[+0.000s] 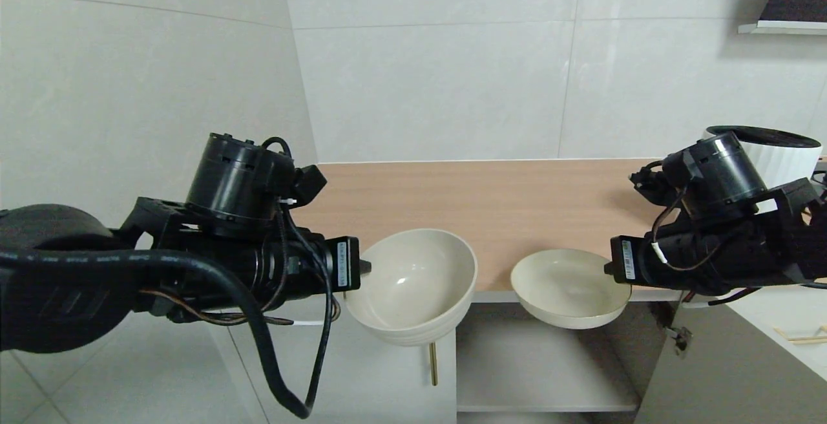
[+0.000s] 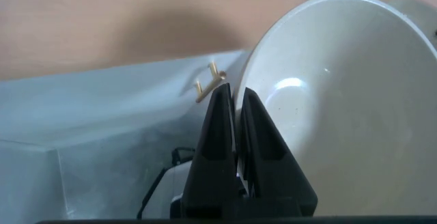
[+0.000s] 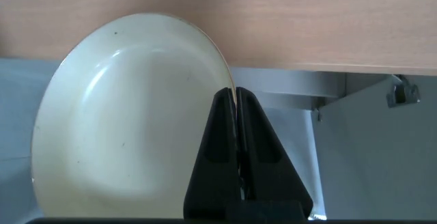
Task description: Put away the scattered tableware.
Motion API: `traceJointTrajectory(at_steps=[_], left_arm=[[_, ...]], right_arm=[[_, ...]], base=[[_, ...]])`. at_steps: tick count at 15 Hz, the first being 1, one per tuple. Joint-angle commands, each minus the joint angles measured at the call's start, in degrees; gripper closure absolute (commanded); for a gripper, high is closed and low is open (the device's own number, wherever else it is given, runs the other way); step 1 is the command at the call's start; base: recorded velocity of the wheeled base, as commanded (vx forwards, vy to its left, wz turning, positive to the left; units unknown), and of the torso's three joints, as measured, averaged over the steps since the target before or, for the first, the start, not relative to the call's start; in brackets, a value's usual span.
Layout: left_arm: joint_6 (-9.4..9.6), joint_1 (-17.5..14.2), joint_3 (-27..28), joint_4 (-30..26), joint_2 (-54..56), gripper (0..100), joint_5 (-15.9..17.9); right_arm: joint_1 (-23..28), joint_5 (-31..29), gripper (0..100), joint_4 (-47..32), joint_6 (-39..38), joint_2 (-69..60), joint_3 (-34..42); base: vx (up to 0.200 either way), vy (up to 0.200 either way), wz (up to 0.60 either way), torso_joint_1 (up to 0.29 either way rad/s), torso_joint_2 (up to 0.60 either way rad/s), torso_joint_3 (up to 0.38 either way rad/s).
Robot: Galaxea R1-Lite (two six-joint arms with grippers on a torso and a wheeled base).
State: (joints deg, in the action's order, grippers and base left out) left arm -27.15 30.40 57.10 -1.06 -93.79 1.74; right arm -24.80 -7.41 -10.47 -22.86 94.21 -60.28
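Observation:
My left gripper (image 1: 362, 269) is shut on the rim of a deep cream bowl (image 1: 413, 285), held tilted in the air in front of the counter edge; the left wrist view has its fingers (image 2: 235, 125) pinching the bowl (image 2: 341, 108) rim. My right gripper (image 1: 610, 267) is shut on the rim of a shallow cream plate (image 1: 568, 285), also held in the air just off the counter's front edge. In the right wrist view the fingers (image 3: 235, 121) clamp the plate (image 3: 130, 115) edge.
A wooden countertop (image 1: 504, 198) runs along the tiled wall. A white ribbed pot (image 1: 785, 152) stands at its right end. Below the counter an open cabinet shows a shelf (image 1: 536, 372), and a door with a brass handle (image 1: 433, 362) sits to its left.

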Motion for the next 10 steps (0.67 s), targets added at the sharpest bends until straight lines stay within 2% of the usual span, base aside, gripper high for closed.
traceJointTrajectory(at_steps=[1, 3, 10], left_arm=[[-0.1, 0.62, -0.15, -0.17, -1.83, 100, -0.07], [-0.1, 0.62, -0.15, 0.01, -2.27, 100, -0.07], [0.17, 0.62, -0.41, 0.45, -2.09, 100, -0.78]], right_arm=[[0.01, -0.06, 100, 0.01, 0.09, -0.17, 0.34], [0.01, -0.06, 100, 0.1, 0.27, -0.08, 0.69], [0.01, -0.23, 100, 0.19, 0.27, 0.98, 0.78]], base=[[-0.2, 0.0, 0.0, 0.012, 0.0, -0.002], [-0.2, 0.0, 0.0, 0.012, 0.0, 0.005], [0.0, 0.0, 0.0, 0.0, 0.0, 0.0]])
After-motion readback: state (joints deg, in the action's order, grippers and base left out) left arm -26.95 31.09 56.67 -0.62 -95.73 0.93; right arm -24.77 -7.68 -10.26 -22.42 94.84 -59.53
